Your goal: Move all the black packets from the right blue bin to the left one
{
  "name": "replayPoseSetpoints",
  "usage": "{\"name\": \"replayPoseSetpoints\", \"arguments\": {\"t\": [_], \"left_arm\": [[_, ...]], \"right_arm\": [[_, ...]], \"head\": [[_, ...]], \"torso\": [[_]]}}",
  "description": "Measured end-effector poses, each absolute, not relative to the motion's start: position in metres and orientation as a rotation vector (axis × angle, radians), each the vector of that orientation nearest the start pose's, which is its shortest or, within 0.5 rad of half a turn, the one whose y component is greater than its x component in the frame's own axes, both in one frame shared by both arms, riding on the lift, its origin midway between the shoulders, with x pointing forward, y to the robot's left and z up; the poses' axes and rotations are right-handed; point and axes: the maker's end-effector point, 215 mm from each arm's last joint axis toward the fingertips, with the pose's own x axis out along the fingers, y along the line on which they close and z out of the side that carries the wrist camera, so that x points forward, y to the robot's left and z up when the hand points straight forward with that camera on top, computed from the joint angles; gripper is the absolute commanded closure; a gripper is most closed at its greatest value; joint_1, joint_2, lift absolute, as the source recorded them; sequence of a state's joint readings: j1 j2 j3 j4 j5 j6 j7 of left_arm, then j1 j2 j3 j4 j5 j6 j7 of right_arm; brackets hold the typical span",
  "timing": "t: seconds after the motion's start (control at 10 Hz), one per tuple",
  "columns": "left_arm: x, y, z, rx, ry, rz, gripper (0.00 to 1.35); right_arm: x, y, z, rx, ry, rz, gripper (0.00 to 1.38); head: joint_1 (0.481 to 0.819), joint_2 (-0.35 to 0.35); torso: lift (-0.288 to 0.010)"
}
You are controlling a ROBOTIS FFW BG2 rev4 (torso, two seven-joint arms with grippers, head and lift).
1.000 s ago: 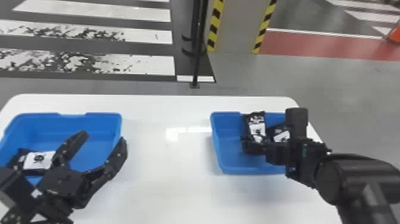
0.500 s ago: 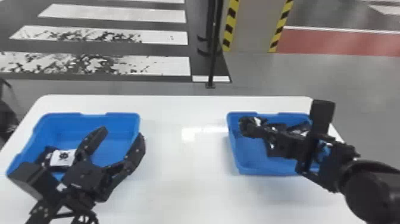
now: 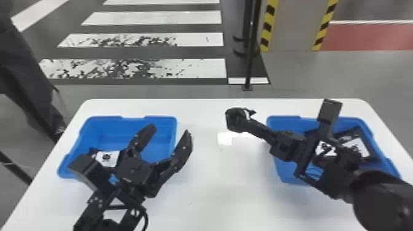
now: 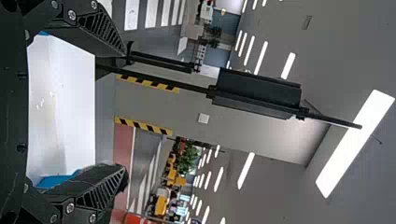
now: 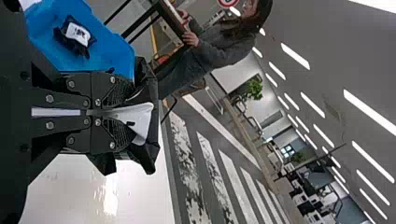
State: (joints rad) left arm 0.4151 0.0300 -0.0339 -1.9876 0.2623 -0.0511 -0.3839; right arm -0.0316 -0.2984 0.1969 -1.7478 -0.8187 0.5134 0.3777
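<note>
Packet in the right grip: black with a white face (image 5: 142, 122), clenched between the fingertips of the right gripper (image 3: 245, 122), above the table (image 3: 209, 196) in the gap between the bins.
Right jaws: closed hard on that packet, which bulges out past the tips.
Hard to make out: the packet's middle is pinched behind the fingers, and its folds blur its outline; from the head it looks like a dark lump at the tips.
Packet's lie: crumpled, its longer stretch seeming to run crosswise to the right fingers; which end is its top I cannot tell.
Left jaws: spread wide with nothing between them, the left gripper (image 3: 169, 131) reaching over the left bin (image 3: 176, 123).
Bin packet (image 3: 107, 158): inside the left bin, just beside the left jaws, partly covered by that gripper's body.
Other packets (image 3: 358, 146): in the right bin (image 3: 284, 175), behind the right jaws, partly hidden by the right arm; two white labels show.
Change: the right jaws have carried their packet out from over the right bin; the left ones stay apart.
</note>
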Motion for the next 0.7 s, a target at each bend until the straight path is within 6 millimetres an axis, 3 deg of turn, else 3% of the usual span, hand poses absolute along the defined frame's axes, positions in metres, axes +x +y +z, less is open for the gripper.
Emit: {"name": "replayPoseSetpoints", "arguments": {"t": [0.2, 0.4, 0.5, 0.7], "left_arm": [[0.455, 0.122, -0.282, -0.275, -0.113, -0.455, 0.18], [0.453, 0.107, -0.275, -0.298, -0.088, -0.499, 0.17], [0.452, 0.099, -0.277, -0.313, -0.06, -0.525, 0.17], [0.451, 0.093, -0.268, -0.331, -0.052, -0.551, 0.18]], "right_arm": [[0.511, -0.023, -0.334, 0.582, 0.287, 0.821, 1.28], [0.515, -0.002, -0.327, 0.538, 0.219, 0.844, 1.28], [0.516, 0.004, -0.324, 0.48, 0.182, 0.849, 1.28], [0.525, -0.006, -0.315, 0.354, 0.049, 0.797, 1.28]], "head": [[0.695, 0.11], [0.695, 0.12], [0.695, 0.118], [0.695, 0.102]], "torso": [[-0.14], [-0.14], [-0.14], [-0.14]]}}
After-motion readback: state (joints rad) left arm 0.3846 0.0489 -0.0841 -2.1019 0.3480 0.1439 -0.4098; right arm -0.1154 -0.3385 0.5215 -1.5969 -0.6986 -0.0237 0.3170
